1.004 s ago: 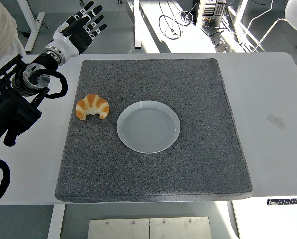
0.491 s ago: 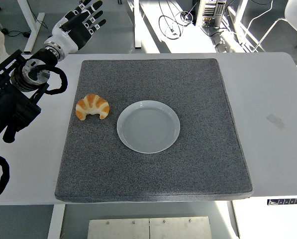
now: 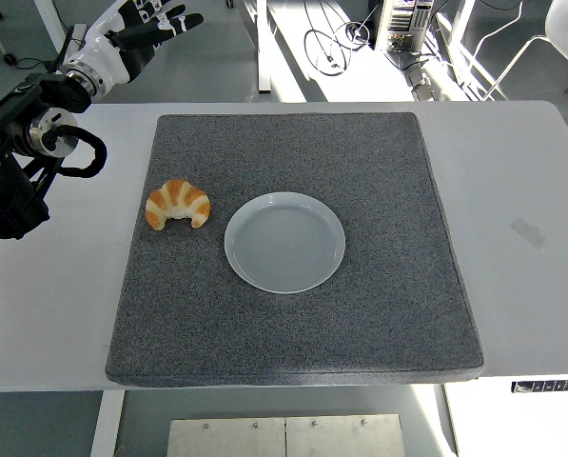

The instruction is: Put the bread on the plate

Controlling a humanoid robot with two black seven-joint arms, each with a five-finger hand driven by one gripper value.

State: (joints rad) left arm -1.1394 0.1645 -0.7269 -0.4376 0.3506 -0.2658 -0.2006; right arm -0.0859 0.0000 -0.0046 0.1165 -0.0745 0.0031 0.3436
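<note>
A golden croissant (image 3: 177, 204) lies on the grey mat (image 3: 293, 314), just left of an empty white plate (image 3: 284, 242) near the mat's middle. My left hand (image 3: 143, 24) is high at the picture's top left, beyond the table's far edge, well away from the croissant. Its fingers are spread and hold nothing. The black left arm (image 3: 17, 162) runs down the left edge. The right arm does not show.
The grey mat covers most of the white table (image 3: 521, 190). A small piece of tape (image 3: 528, 232) lies on the table at the right. Desk legs, cables and a chair stand on the floor beyond the far edge.
My left hand has moved up and away toward the top left, farther from the croissant, staying open. The croissant and plate have not moved.
</note>
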